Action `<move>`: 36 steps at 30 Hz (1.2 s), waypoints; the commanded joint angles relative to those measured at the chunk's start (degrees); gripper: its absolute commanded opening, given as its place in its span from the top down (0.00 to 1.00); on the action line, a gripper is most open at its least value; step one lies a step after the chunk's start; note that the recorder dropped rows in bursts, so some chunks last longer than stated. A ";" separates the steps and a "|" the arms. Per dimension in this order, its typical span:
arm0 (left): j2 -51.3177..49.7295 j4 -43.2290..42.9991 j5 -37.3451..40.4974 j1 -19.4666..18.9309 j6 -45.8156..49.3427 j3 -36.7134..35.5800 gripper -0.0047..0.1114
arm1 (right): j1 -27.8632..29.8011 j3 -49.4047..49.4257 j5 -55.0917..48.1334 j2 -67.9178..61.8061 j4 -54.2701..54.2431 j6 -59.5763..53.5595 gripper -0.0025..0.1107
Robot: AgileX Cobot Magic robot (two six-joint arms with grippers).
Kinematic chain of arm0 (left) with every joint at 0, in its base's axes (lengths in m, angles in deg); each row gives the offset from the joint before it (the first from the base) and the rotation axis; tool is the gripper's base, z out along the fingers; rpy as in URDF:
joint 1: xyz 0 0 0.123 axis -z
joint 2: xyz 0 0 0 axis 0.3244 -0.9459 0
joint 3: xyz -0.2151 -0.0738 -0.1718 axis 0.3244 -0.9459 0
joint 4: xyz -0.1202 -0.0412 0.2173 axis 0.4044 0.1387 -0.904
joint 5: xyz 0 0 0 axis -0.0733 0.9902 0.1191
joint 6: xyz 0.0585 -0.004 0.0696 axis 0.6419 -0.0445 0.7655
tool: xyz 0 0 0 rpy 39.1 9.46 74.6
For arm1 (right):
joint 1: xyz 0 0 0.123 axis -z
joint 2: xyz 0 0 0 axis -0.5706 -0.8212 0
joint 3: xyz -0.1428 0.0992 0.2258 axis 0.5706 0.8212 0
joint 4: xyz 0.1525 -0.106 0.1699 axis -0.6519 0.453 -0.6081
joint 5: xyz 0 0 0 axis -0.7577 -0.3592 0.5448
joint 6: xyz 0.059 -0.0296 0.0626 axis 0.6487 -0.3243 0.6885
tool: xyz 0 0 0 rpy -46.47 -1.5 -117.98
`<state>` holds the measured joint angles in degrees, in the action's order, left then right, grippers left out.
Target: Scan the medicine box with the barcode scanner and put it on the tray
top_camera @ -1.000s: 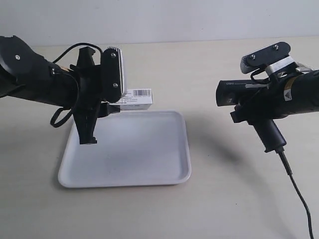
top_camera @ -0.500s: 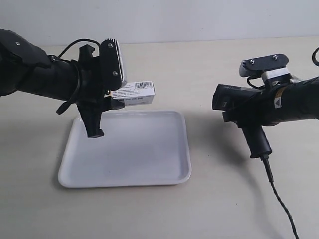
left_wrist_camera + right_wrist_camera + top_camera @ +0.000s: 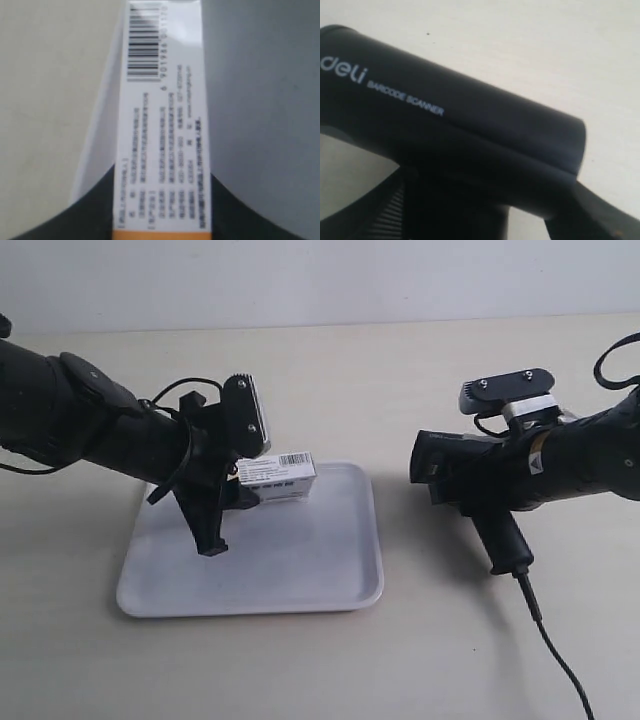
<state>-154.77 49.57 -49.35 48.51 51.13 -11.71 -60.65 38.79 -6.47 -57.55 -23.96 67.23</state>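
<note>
The white medicine box, barcode end outward, hangs just above the far edge of the white tray. My left gripper is shut on its orange-banded end, a black finger on each side. The black barcode scanner is held off the table to the tray's right, its head pointing toward the box. My right gripper is shut on the scanner near the top of its handle. The scanner's thin black cable trails down to the table.
The beige tabletop surrounds the tray on all sides. The scanner cable runs toward the front right corner. A pale wall closes off the back.
The left arm has swung lower and rightward, bringing the box down from above the tray's back edge to just over its surface. The right arm with the scanner has shifted left and down.
</note>
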 commanded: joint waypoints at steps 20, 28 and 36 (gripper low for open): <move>28.25 -3.15 3.66 0.20 -15.61 -0.19 0.15 | -0.83 0.13 -6.05 11.19 0.73 3.18 0.17; 45.90 -7.04 4.59 -0.95 -38.30 -4.27 0.93 | -0.83 1.44 -13.99 37.96 0.73 3.18 0.42; 64.50 -4.66 -1.67 -1.78 -47.68 -24.40 0.92 | -0.83 18.20 -3.13 63.82 0.48 3.18 0.97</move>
<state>-95.16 43.40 -48.80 46.98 5.89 -30.13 -61.38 51.75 -11.92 -0.24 -23.64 70.12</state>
